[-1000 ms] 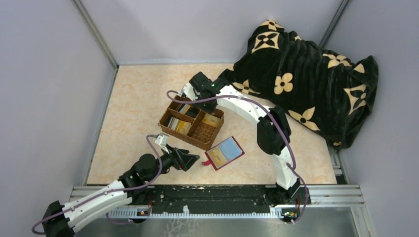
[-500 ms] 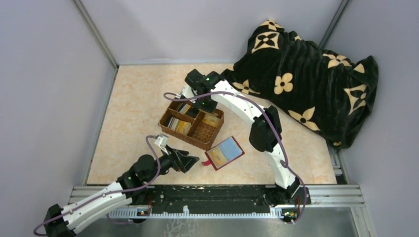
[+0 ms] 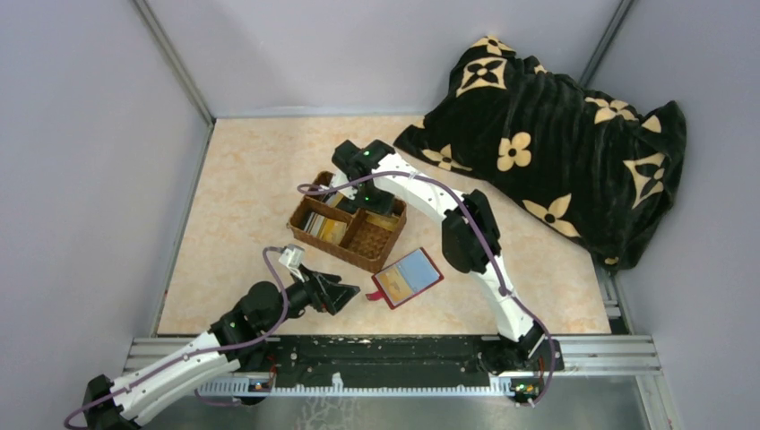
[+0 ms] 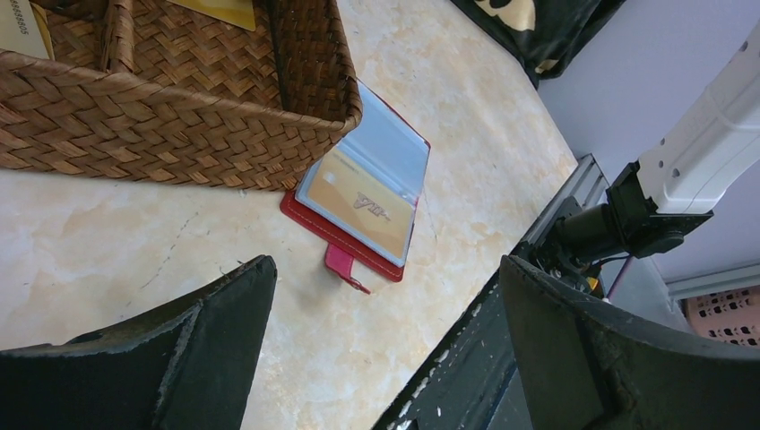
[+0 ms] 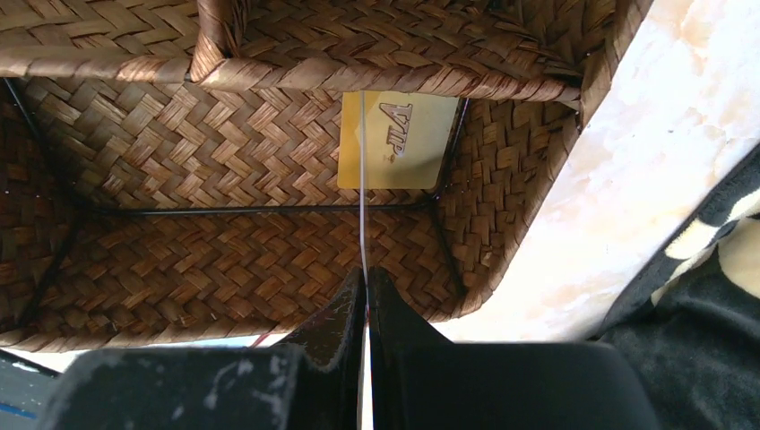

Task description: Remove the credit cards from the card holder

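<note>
The red card holder (image 3: 408, 276) lies open on the table just in front of the brown wicker basket (image 3: 337, 252), with an orange-yellow card behind its clear pocket (image 4: 358, 204). My left gripper (image 3: 345, 291) is open and empty, low over the table left of the holder, its jaws wide apart (image 4: 385, 269). My right gripper (image 3: 363, 184) hangs over the basket's far side, shut (image 5: 366, 273) on a thin credit card (image 5: 362, 179) seen edge-on. A yellow card (image 5: 399, 143) lies in the compartment below it. Several other cards (image 3: 323, 224) lie in the left compartments.
The basket's woven walls (image 5: 269, 260) and dividers surround the held card. A black blanket with tan flowers (image 3: 556, 134) is heaped at the back right. Grey walls close the table on three sides. The metal rail (image 3: 385, 354) runs along the near edge.
My right gripper has moved slightly down and toward the near edge with the card still in it. The left arm and the card holder have hardly moved.
</note>
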`<action>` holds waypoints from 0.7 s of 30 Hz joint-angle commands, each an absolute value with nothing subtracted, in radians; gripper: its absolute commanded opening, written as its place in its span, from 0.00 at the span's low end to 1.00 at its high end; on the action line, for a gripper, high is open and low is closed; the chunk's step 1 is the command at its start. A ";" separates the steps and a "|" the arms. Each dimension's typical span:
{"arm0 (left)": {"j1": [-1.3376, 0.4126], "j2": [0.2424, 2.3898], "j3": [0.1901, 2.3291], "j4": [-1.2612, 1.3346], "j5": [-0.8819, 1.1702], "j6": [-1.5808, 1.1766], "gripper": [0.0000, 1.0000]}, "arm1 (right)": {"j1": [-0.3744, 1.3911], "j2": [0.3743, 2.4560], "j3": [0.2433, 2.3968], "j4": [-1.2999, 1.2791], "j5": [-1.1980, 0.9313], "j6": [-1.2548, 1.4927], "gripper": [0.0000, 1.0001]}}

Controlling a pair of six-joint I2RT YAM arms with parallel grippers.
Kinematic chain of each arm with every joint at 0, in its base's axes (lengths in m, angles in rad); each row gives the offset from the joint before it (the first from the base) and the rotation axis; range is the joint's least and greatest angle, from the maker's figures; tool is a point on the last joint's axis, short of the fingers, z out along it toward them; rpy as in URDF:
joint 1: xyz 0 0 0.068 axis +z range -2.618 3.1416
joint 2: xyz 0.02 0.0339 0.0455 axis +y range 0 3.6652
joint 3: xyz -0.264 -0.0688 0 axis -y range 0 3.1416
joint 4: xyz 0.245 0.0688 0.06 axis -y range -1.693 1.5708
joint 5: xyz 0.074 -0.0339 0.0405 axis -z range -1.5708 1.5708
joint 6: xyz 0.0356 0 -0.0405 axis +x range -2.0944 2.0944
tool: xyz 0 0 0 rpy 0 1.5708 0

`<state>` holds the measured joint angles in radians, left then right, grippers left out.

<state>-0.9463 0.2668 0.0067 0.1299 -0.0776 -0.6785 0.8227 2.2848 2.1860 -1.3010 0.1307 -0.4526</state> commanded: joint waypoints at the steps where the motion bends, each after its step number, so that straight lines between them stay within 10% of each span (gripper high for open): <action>1: -0.942 0.253 -0.061 0.134 -0.076 -0.674 1.00 | 0.834 2.286 2.174 -1.303 0.163 -0.462 0.00; 21: -0.942 0.153 -0.060 0.015 -0.102 -0.678 1.00 | 0.797 2.380 2.139 -1.143 0.272 -0.451 0.00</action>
